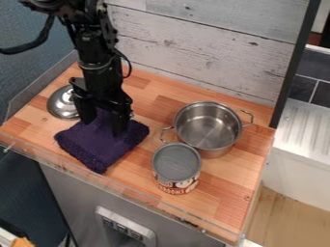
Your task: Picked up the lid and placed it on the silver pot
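My gripper (102, 120) hangs over the purple cloth at the left of the counter, its two fingers spread apart with cloth visible between them. The silver lid (61, 102) lies on the wood just left of the gripper, partly hidden behind the left finger. To the right stands the silver pot (205, 126), uncovered, with a loop handle on each side; its inside looks bare.
A folded purple cloth (103, 142) lies under the gripper. A can (176, 169) with a grey top stands in front of the pot, close to its near handle. A low clear edge (122, 189) runs along the counter's front, and a whitewashed plank wall (206, 46) rises behind.
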{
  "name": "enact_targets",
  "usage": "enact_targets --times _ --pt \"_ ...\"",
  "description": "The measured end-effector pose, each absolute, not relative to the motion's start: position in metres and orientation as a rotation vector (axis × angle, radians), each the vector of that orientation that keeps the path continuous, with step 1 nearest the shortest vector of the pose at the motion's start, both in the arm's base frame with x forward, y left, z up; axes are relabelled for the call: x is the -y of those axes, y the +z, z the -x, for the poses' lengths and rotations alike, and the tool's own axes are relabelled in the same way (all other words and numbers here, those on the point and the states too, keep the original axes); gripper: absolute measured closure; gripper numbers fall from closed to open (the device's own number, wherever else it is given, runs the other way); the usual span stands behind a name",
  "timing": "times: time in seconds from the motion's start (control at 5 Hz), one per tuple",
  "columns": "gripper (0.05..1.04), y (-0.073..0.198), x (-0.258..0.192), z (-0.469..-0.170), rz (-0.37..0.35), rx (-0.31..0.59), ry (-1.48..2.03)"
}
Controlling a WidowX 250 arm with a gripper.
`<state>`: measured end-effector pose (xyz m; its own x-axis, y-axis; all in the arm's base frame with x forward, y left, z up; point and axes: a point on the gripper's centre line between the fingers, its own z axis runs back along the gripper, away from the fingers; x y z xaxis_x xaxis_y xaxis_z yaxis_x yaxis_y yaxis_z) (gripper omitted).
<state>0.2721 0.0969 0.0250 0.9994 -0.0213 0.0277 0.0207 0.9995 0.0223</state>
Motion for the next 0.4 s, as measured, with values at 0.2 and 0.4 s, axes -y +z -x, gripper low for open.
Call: enact_targets --times 0.2,0.4 --pt "0.085 0.016 -0.096 -0.270 -0.007 -0.003 -0.016" --pt "0.085 0.022 -0.135 -0.289 0.005 0.019 0.100"
